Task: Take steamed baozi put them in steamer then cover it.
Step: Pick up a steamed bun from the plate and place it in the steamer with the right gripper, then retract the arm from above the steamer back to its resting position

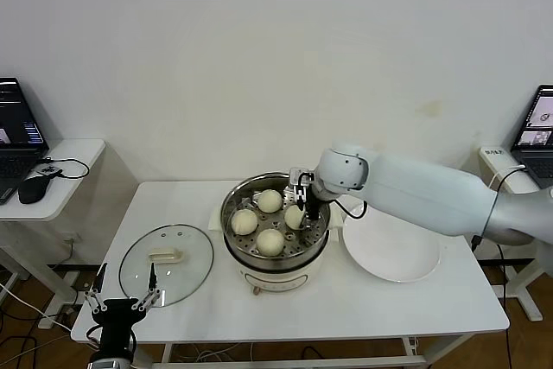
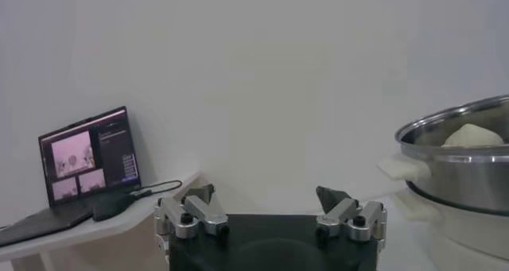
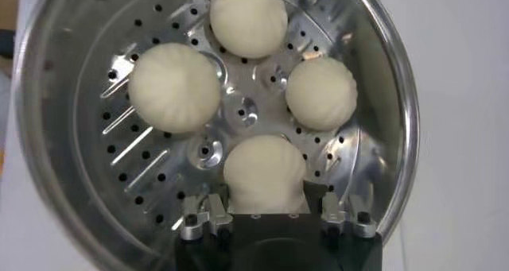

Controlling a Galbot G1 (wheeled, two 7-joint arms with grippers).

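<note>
four steamed baozi (image 3: 174, 87) down on the perforated tray inside the steamer (image 1: 276, 264), ringed around the tray's centre, close but apart; steamer mid-table (image 1: 346, 317) on its cream base; right gripper (image 3: 266, 209) reaching into the pot from the right, fingers (image 3: 201, 217) set either side of the nearest bun (image 3: 263, 172), at or just off its flanks; cannot tell whether pinching it or just parted from it; white plate (image 1: 389, 252) just right of the steamer, bare; cover (image 1: 166, 264) flat on the table left of the steamer, handle up, well apart from the pot; left gripper (image 1: 121, 302) low at the table's front-left corner, near the cover's edge, fingers (image 2: 191, 213) spread wide, holding nothing.
</note>
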